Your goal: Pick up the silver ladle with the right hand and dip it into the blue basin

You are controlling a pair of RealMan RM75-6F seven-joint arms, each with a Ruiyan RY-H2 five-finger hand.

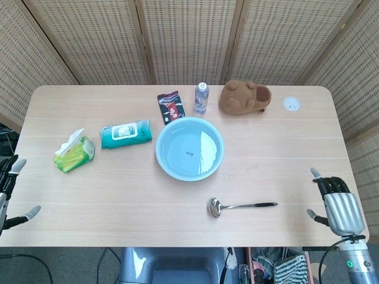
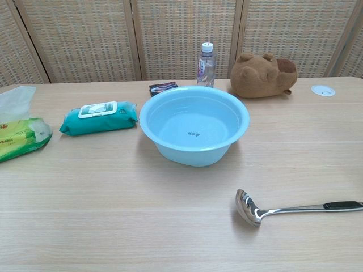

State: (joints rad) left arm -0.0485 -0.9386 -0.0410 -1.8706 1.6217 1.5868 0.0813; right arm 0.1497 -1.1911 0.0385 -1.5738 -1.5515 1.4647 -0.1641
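Note:
The silver ladle (image 1: 240, 206) (image 2: 295, 209) lies flat near the table's front edge, bowl to the left, black-tipped handle pointing right. The blue basin (image 1: 189, 148) (image 2: 194, 124) sits at the table's middle, just behind the ladle. My right hand (image 1: 336, 204) hangs over the front right corner, fingers spread, empty, well right of the ladle's handle. My left hand (image 1: 10, 192) stays off the table's left edge, fingers apart, holding nothing. Neither hand shows in the chest view.
Behind the basin stand a water bottle (image 1: 201, 98), a dark snack packet (image 1: 170, 106) and a brown plush toy (image 1: 244, 96). A teal wipes pack (image 1: 124, 134) and a green tissue pack (image 1: 74, 152) lie at the left. A white disc (image 1: 291, 104) sits far right.

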